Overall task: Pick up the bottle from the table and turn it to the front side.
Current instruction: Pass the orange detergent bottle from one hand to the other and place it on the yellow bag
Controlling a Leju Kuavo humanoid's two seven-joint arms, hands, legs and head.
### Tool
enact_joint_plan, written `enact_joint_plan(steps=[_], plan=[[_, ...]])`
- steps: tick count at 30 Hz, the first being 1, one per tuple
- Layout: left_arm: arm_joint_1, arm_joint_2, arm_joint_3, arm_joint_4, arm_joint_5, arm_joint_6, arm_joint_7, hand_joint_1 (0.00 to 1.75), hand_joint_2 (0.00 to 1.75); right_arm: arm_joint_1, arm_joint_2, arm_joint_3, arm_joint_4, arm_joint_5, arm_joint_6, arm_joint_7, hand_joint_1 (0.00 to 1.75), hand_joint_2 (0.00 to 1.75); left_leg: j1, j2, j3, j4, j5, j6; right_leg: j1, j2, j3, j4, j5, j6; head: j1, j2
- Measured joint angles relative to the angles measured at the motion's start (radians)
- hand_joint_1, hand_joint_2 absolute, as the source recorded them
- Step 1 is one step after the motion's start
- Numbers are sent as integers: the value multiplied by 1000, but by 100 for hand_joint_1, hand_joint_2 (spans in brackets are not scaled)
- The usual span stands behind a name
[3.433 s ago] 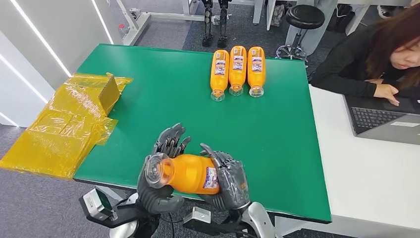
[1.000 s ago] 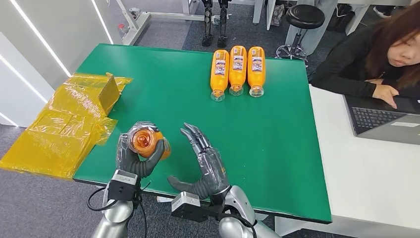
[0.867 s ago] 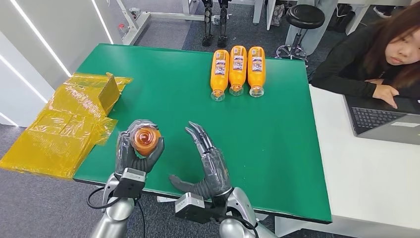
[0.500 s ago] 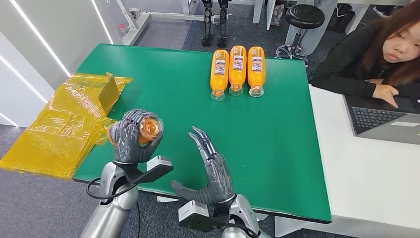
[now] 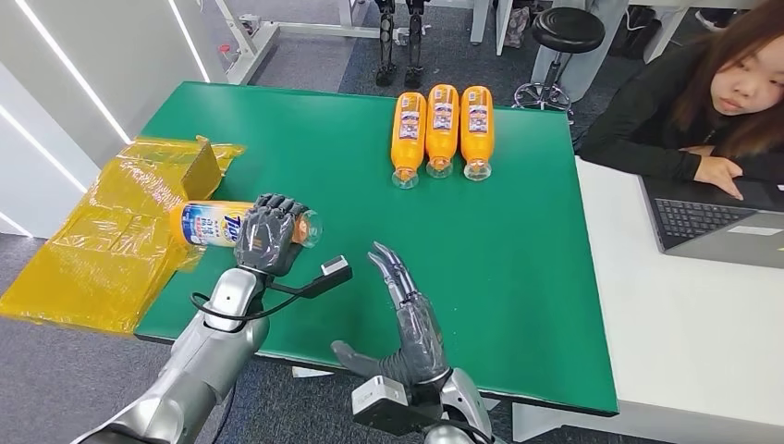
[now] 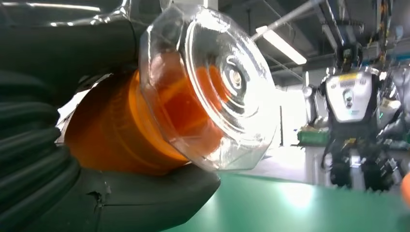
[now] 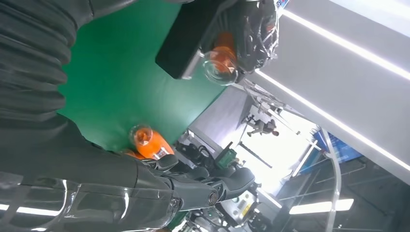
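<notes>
Head view, progress: bottle [image 5: 214, 224] is off the bench [image 5: 518, 277], held level at left of frame over the bench's left edge; label faces the camera, so the turn looks largely done; setting down remains, in my judgement.
Head view, hands: left hand [image 5: 269, 236] wraps the bottle near its neck; right hand [image 5: 407, 310] holds nothing, fingers spread, at lower centre.
Head view, other: three bottles [image 5: 442, 125] lie side by side at upper centre.
Left wrist view: clear cap [image 6: 217, 87] fills the centre; label hidden by the hand.
Right wrist view: bottle small and blurred at upper centre; label not legible.
</notes>
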Motion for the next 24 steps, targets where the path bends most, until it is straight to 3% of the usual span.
enact_joint_plan(steps=[5,13,17,24], plan=[[-50,19,-17,133,-54,-67,85,175,175,20,-10,0,1,-8,-12,-8,0,175,0,0,0,0,0,0,0,0,0,0,0,0,0,0],[-90,47,-17,242,-47,-112,115,175,175,51,-22,1,-1,4,-33,-1,0,175,0,0,-1,0,0,0,0,0,0,1,0,0,0,0],[-95,56,-17,263,-60,-130,148,6,175,55,-23,1,-8,30,-25,30,0,175,0,0,-1,0,0,0,0,0,0,1,0,0,0,0],[-104,78,-58,287,-72,-191,252,0,175,69,-26,0,-17,49,-1,42,0,175,0,0,-1,0,0,-1,0,0,-1,1,0,0,0,0]])
